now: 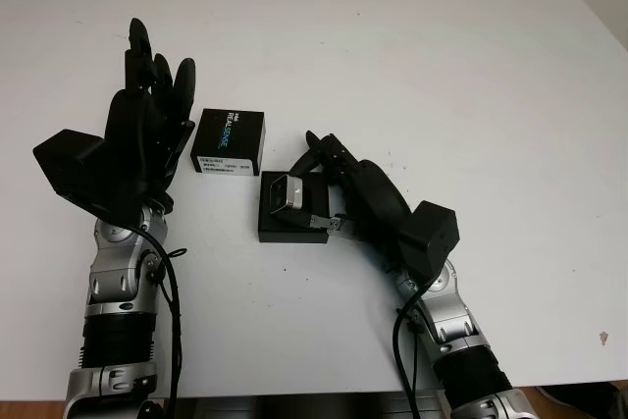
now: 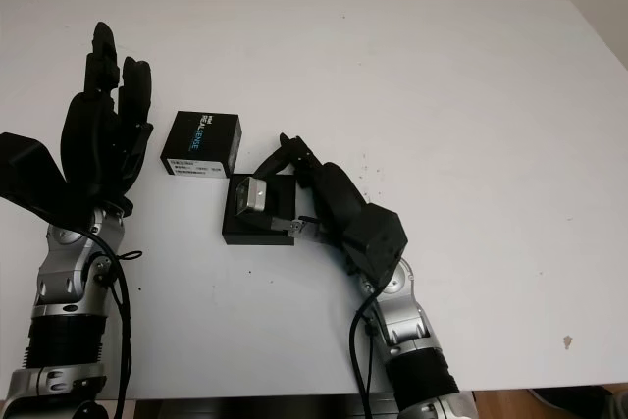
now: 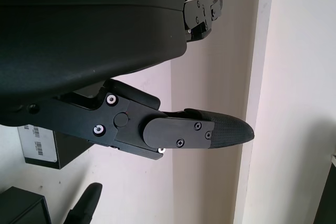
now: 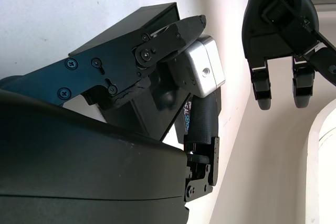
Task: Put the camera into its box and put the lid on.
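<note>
The small silver camera (image 1: 286,192) is tilted just over the open black box (image 1: 290,226) at the table's middle. My right hand (image 1: 319,183) is shut on the camera, with fingers behind it and the thumb at the box's near right corner. In the right wrist view the camera (image 4: 206,70) sits between black fingers (image 4: 157,40) above the box (image 4: 126,32). The black lid (image 1: 229,142), printed REALSENSE, lies flat just behind and left of the box. My left hand (image 1: 147,105) is open, raised to the left of the lid.
The white table (image 1: 471,105) stretches wide to the right and back. Its front edge runs near the bottom of the picture. The lid (image 3: 44,148) and a corner of the box (image 3: 21,205) appear in the left wrist view.
</note>
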